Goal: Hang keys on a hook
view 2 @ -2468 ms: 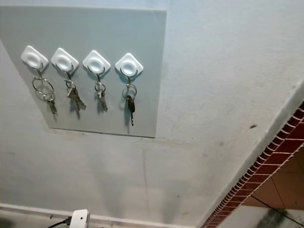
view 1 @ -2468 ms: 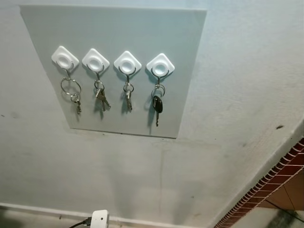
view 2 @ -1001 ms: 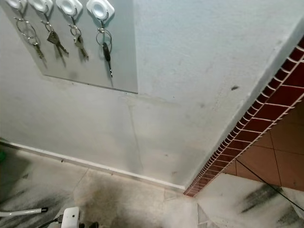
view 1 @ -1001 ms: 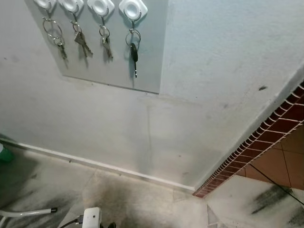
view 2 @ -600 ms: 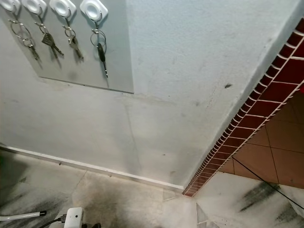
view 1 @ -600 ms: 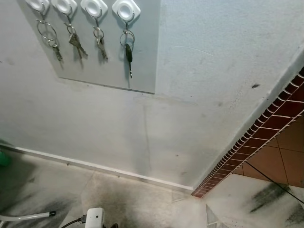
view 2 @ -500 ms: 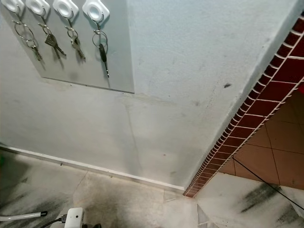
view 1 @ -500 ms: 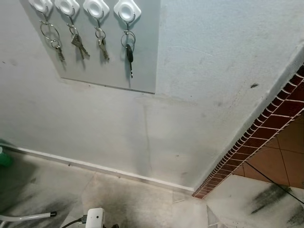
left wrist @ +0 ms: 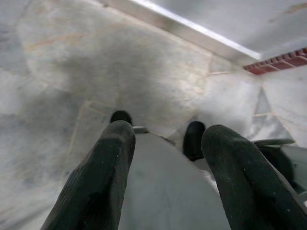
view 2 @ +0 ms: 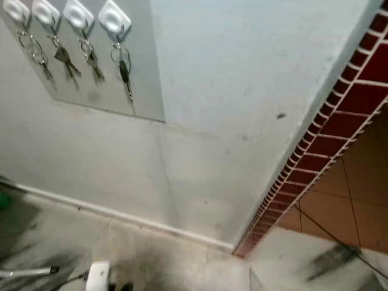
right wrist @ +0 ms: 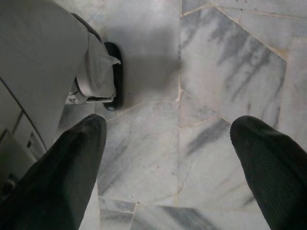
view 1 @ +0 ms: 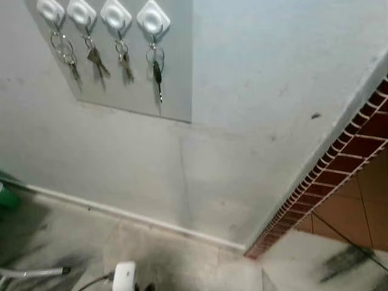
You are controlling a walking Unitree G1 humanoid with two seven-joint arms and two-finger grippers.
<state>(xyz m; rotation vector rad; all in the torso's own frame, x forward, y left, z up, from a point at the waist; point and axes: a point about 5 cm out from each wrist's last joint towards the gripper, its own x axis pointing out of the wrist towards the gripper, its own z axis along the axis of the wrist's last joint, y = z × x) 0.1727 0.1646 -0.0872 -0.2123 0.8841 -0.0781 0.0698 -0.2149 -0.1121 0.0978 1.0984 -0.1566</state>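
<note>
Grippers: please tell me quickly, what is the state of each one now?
Left gripper: open, holding nothing, pointing at the floor.
Right gripper: open wide, holding nothing, above the floor.

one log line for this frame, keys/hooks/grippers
hooks: four on grey board, each holding keys | left gripper: open, empty, over floor | right gripper: open, empty

wall (view 1: 254,79): pale, scuffed | floor (view 2: 170,254): grey marble, dark smudges | brick edging (view 2: 315,151): red, diagonal
</note>
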